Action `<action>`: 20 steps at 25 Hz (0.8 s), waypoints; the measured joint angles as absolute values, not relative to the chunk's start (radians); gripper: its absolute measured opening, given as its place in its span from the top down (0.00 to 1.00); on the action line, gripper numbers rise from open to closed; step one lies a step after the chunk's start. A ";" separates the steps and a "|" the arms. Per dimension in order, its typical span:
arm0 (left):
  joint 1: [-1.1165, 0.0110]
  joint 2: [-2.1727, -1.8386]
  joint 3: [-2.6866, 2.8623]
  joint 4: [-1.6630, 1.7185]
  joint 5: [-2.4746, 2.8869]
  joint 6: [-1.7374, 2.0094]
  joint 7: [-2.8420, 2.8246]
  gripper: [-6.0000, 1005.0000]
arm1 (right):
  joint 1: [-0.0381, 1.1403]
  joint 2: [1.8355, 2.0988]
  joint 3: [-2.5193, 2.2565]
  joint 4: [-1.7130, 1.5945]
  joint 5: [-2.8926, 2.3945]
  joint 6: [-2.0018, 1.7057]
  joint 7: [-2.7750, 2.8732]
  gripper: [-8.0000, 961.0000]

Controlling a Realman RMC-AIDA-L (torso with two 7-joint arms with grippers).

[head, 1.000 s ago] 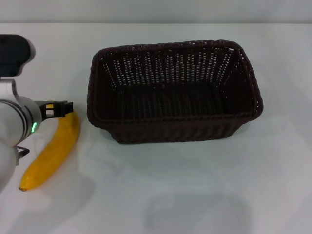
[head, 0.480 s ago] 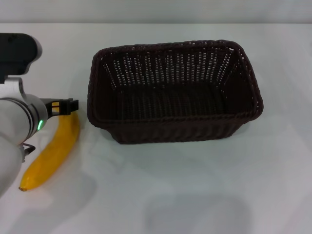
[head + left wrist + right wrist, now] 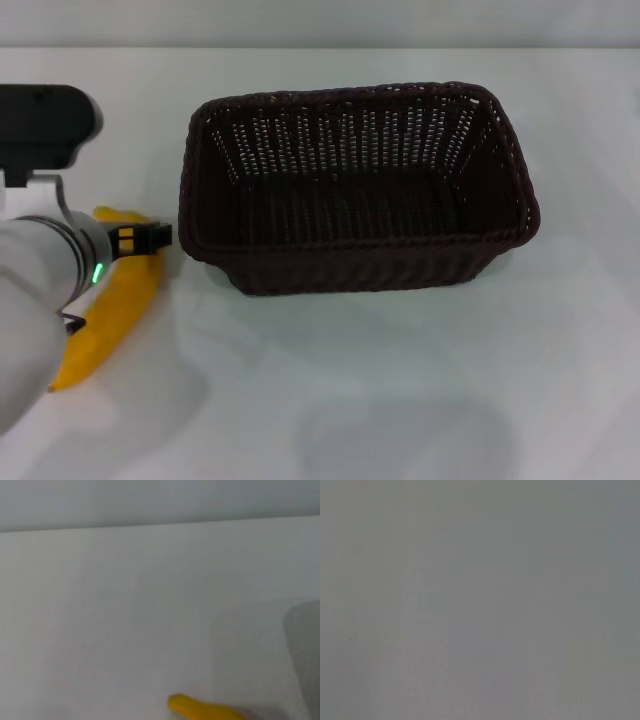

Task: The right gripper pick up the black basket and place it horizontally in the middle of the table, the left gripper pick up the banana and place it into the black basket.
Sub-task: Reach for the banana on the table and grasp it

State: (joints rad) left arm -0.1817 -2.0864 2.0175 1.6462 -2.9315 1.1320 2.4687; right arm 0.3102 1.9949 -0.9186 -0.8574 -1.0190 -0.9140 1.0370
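The black basket [image 3: 360,268] stands upright on the white table [image 3: 420,400], its long side across the view, and it holds nothing. The yellow banana [image 3: 122,297] lies on the table just left of the basket, partly covered by my left arm. My left gripper [image 3: 150,238] hangs over the banana's far end, close to the basket's left wall. One end of the banana also shows in the left wrist view [image 3: 202,709]. The right gripper is out of view; the right wrist view shows only plain grey.
The table's far edge [image 3: 320,48] runs across the back. My bulky white left arm [image 3: 40,300] fills the left front corner of the head view.
My left arm has moved right and lower over the banana, hiding more of it. The black tip is now closer to the basket's left wall. The basket has not moved.
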 joint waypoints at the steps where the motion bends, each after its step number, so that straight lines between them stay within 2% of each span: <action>1: -0.182 -2.086 2.021 1.645 -2.932 1.131 2.464 0.20 | 0.311 1.995 -0.919 -0.857 -1.019 -0.914 1.037 0.13; 20: -0.175 -2.084 2.063 1.635 -2.930 1.119 2.421 0.20 | 0.311 1.997 -0.919 -0.859 -1.019 -0.925 1.038 0.13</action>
